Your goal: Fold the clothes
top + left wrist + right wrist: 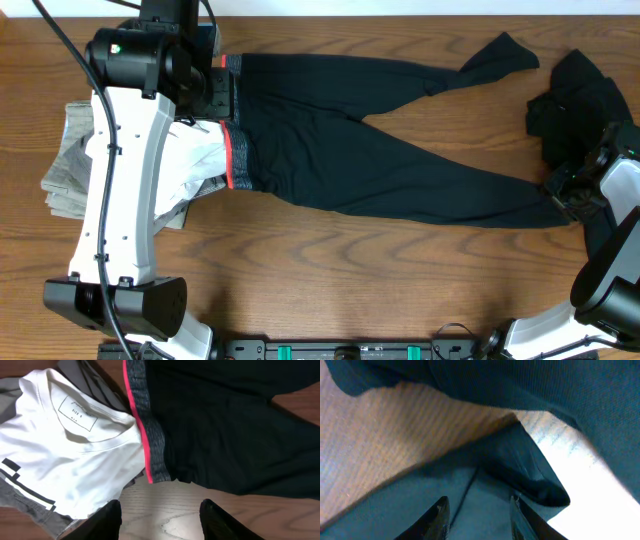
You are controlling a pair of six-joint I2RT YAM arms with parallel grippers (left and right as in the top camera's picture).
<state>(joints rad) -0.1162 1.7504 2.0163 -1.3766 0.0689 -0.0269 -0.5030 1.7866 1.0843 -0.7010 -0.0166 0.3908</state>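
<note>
The clothes in hand are long black trousers (380, 150) lying flat across the table, legs running right. Their grey waistband edged in coral red (238, 150) is at the left. My left gripper (222, 100) hovers by the waistband (150, 435). In the left wrist view that gripper (160, 520) is open, with only bare wood between its fingers. My right gripper (565, 190) is at the end of the lower trouser leg. In the right wrist view it (480, 517) is closing, fingers apart just over black cloth (485, 492) with a seam, beside a folded cuff (535, 480).
A white T-shirt (65, 455) lies on a stack of grey garments (70, 170) at the left, touching the waistband. Another crumpled black garment (580, 100) sits at the far right. Bare wood table (350, 270) runs along the front.
</note>
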